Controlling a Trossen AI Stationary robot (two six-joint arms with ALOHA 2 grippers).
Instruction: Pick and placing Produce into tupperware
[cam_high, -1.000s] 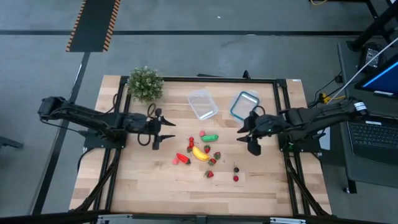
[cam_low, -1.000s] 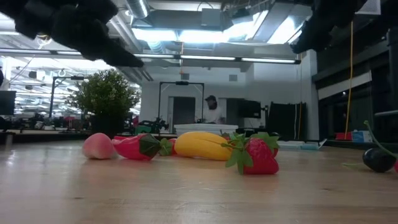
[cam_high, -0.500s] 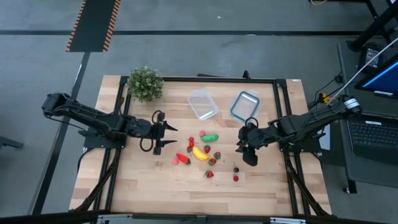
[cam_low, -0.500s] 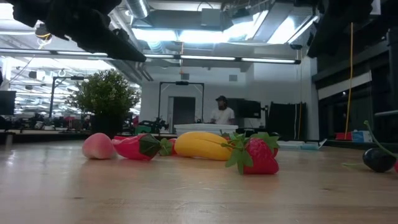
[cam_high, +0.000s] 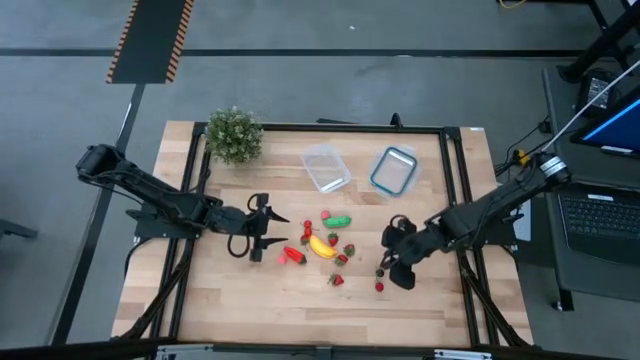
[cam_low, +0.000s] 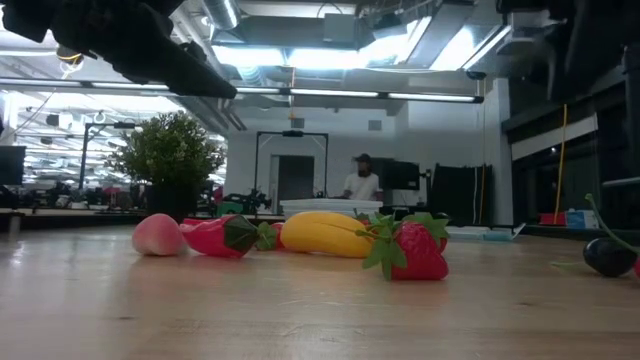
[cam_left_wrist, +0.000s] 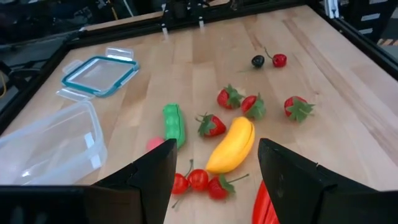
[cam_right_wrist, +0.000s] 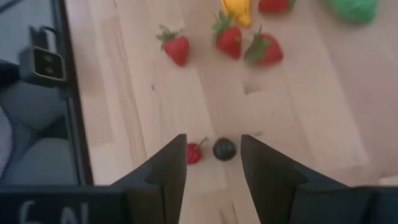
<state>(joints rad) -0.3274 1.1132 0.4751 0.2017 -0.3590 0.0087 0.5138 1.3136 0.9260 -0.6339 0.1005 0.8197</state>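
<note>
The right pincer (cam_high: 385, 268) hangs over the wooden surface (cam_high: 220, 300) with its fingers apart, nothing held, right above a dark cherry (cam_right_wrist: 224, 149) and a red cherry (cam_right_wrist: 194, 152) sitting loose on the wood. The left pincer (cam_high: 272, 231) is spread wide and empty near the banana (cam_high: 322, 246), the green pea pod (cam_high: 338, 221) and the strawberries (cam_left_wrist: 230, 98). The clear tub (cam_high: 326, 167) sits empty toward the back edge, beside the blue-rimmed lid (cam_high: 393, 170). Lots of bare wood along the front edge.
</note>
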